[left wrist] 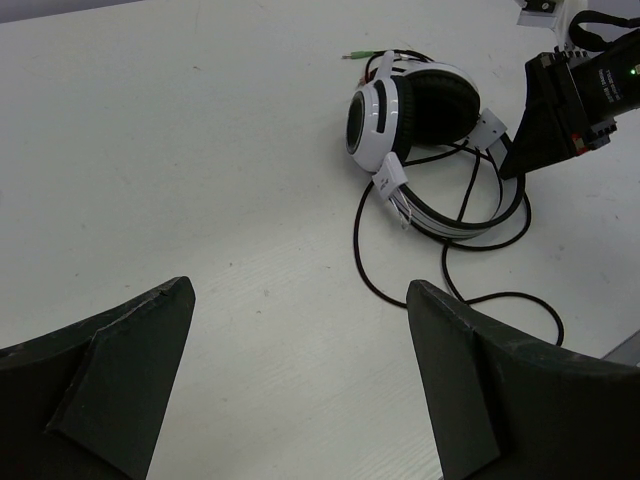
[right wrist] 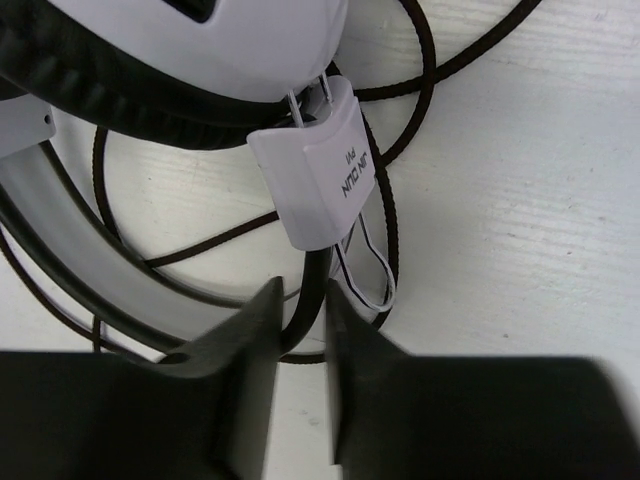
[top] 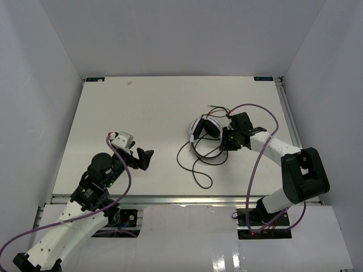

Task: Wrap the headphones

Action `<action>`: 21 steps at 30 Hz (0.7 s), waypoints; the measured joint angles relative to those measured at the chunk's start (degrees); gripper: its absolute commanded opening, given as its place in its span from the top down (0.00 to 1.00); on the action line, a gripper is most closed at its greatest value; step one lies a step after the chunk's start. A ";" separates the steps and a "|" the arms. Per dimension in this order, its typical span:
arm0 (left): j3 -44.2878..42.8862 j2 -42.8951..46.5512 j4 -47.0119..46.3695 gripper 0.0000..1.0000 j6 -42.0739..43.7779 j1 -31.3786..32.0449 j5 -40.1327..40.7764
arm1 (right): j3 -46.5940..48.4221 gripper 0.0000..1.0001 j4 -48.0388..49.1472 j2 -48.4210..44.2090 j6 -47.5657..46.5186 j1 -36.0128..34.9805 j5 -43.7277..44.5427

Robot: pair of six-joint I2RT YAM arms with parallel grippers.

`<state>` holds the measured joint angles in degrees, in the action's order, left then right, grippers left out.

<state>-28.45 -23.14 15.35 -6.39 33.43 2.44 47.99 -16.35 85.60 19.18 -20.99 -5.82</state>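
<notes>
The headphones (top: 205, 127) lie on their side toward the right of the table (top: 130, 107), cups side by side, with the headband (left wrist: 450, 215) arching out toward the near edge. The thin black cord (top: 195, 170) trails off it in loose loops, and none of it is wound yet. The right gripper (right wrist: 300, 292) is down at the headband, just below the white slider (right wrist: 320, 170). Its fingers are drawn narrow with the band's black edge between them, and from here that looks like a grip. The left gripper (left wrist: 300, 290) hangs well apart to the left, spread wide and holding nothing. I'd guess the set is light and will skid on the smooth top if nudged, so it wants pinning down. The band is springy plastic and thin enough to pinch, a better hold than the round, glossy cup (left wrist: 385, 110). The cord is limp and will sag and snag. Taking it near a free end and keeping it taut seems wise, without hauling on the joint where it enters the cup.
</notes>
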 measured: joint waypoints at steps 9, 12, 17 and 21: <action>0.00 0.00 0.11 0.02 0.00 0.00 0.02 | 6.75 0.92 -2.17 3.99 -11.41 -0.38 2.96; 0.00 0.00 0.11 0.02 0.00 0.00 0.01 | 11.79 0.91 -3.34 6.53 -18.09 -0.50 3.92; 0.00 0.00 0.11 0.02 0.00 0.00 0.00 | 22.93 0.77 -5.13 12.27 -32.73 -0.34 4.27; 0.00 0.06 0.11 0.02 0.00 0.00 0.00 | 28.64 0.75 -6.75 17.67 -40.51 -0.35 2.95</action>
<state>-28.45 -23.08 15.46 -6.39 33.43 2.44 76.64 -23.10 103.27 -21.33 -21.34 -2.87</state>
